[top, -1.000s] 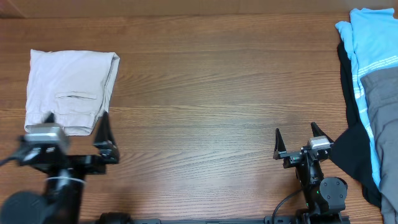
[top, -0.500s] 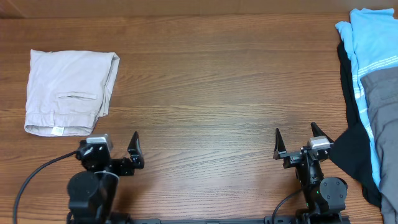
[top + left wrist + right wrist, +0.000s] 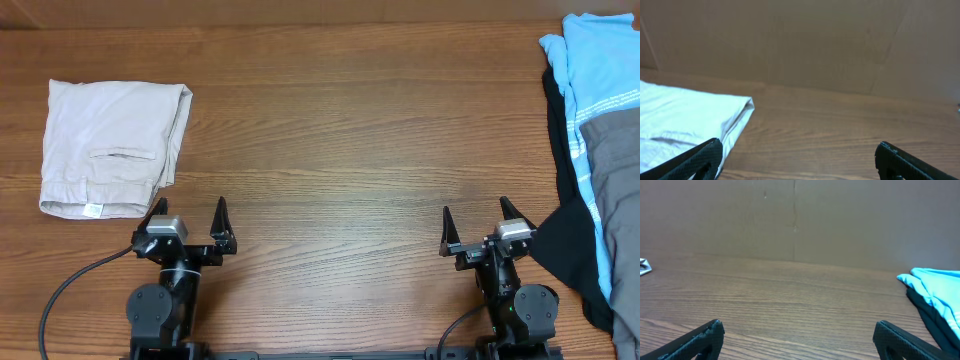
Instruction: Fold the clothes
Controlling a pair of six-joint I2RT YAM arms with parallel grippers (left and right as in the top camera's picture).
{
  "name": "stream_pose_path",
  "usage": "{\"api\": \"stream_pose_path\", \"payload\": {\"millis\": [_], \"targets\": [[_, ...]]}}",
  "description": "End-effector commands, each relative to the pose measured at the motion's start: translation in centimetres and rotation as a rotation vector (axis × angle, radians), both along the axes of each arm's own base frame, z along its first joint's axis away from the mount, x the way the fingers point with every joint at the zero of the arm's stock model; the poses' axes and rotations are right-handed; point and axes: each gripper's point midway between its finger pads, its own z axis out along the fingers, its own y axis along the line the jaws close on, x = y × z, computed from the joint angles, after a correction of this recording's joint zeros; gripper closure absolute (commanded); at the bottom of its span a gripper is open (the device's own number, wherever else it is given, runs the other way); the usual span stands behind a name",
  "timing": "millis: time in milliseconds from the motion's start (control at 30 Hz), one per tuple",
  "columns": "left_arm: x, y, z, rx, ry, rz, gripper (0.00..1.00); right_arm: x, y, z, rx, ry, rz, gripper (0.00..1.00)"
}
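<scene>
The shorts [image 3: 112,148] lie folded in the upper left of the table [image 3: 340,150], out of the way. The left hand [image 3: 189,208] and right hand [image 3: 475,210] rest at the bottom, wide open and holding nothing. The folding looks done.

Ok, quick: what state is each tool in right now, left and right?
Left tool: open, holding nothing.
Right tool: open, holding nothing.
</scene>
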Motion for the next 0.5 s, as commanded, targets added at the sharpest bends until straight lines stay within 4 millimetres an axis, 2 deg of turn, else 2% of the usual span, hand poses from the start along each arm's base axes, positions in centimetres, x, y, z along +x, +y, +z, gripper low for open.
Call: {"api": "stream_pose_path", "payload": {"millis": [0, 333, 467], "targets": [[0.0, 0.2, -1.3, 0.024, 0.002, 0.013, 0.0, 0.0, -0.1, -0.1, -0.005, -0.009, -0.002, 0.0], [0.0, 0.9, -4.2, 0.047, 0.052, 0.05, 0.0, 0.0, -0.1, -0.1, -0.005, -0.009, -0.002, 0.0], [-0.2, 1.9, -4.8, 0.053, 0.075, 0.109, 0.0, 0.0, -0.1, -0.1, -0.005, -0.009, -0.002, 0.0]]}}
